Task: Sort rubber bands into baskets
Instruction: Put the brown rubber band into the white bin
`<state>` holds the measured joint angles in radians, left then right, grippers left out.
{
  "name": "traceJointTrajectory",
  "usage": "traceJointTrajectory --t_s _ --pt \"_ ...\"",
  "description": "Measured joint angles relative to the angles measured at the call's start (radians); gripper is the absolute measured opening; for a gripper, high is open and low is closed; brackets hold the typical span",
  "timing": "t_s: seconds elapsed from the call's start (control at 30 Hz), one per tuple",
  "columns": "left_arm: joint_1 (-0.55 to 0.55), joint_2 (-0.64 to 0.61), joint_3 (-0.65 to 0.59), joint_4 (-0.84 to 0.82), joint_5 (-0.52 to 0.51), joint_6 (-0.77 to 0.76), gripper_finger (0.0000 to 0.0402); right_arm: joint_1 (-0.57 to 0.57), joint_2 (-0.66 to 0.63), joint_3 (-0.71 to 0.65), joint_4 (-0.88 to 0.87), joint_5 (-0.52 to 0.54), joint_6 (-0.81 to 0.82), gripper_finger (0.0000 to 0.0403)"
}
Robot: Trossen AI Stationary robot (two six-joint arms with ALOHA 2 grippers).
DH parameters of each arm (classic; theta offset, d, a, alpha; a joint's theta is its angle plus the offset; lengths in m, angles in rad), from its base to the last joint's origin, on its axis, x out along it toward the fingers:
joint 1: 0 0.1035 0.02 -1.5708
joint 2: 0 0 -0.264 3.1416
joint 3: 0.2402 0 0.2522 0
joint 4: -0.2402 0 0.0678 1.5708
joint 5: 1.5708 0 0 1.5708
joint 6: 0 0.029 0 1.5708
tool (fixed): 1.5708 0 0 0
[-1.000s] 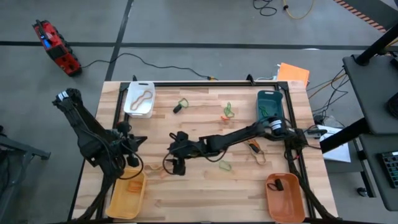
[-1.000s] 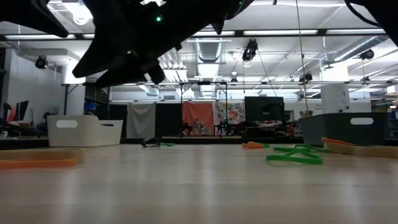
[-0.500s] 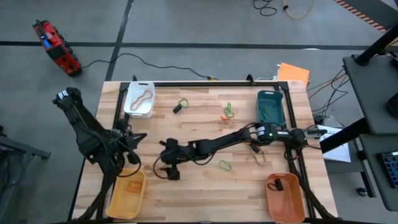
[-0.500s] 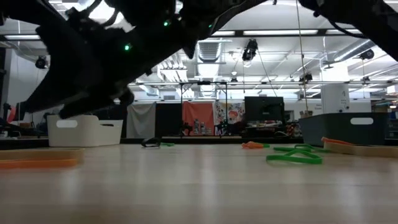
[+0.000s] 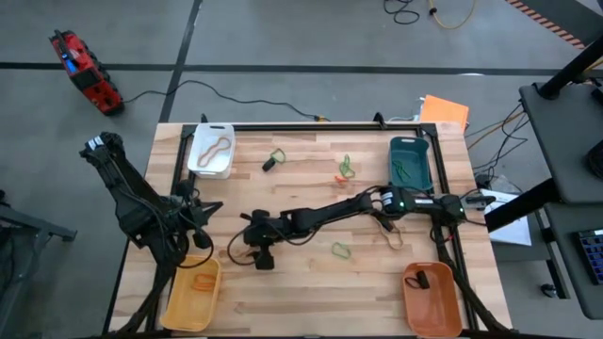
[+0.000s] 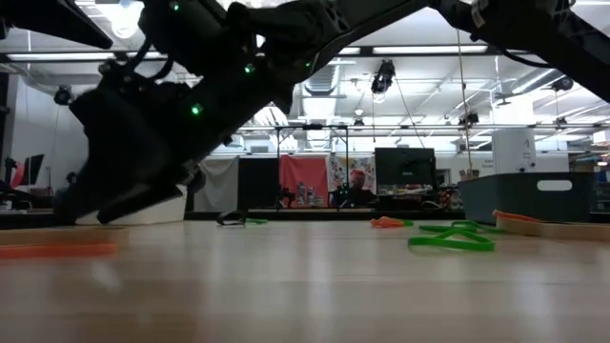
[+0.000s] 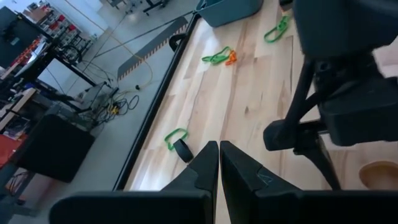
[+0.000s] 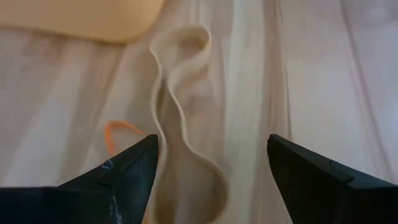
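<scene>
A tan rubber band [image 8: 194, 30] lies flat on the wooden table near the yellow basket [image 5: 193, 294]. A small orange rubber band [image 8: 121, 132] lies beside it. My right gripper [image 8: 212, 142] is open and stands low over the tan band, one finger on either side, touching nothing. In the high view the right arm reaches across the table to its left half, with the gripper [image 5: 237, 247] at its end. My left gripper [image 7: 219, 163] is shut and empty, held above the table's left side [image 5: 209, 208]. White [image 5: 211, 151], teal [image 5: 410, 162] and orange [image 5: 429, 297] baskets stand at the corners.
Loose bands lie about: a green one [image 5: 339, 250] at mid table, green and orange ones [image 5: 346, 169] farther back, a green and a black one [image 5: 273, 160] near the white basket, and some beside the right arm [image 5: 388, 231]. The white basket holds a tan band.
My right gripper has gone down and toward the table's left edge, sinking from well above the table until it stands just over the tan band beside the yellow basket. The bands have stayed where they were.
</scene>
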<state>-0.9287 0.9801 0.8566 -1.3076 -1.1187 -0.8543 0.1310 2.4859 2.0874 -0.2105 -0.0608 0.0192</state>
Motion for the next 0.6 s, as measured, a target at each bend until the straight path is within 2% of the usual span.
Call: traceJointTrajectory --t_s 0.33,0.6 --pt "0.000 0.000 0.000 0.009 0.000 0.000 0.0000 -0.013 0.002 -0.031 -0.027 0.000 -0.047 0.0242" --pt "0.000 0.000 0.000 0.018 0.000 0.000 0.0000 -0.012 0.002 -0.033 -0.027 0.000 -0.108 0.0161"
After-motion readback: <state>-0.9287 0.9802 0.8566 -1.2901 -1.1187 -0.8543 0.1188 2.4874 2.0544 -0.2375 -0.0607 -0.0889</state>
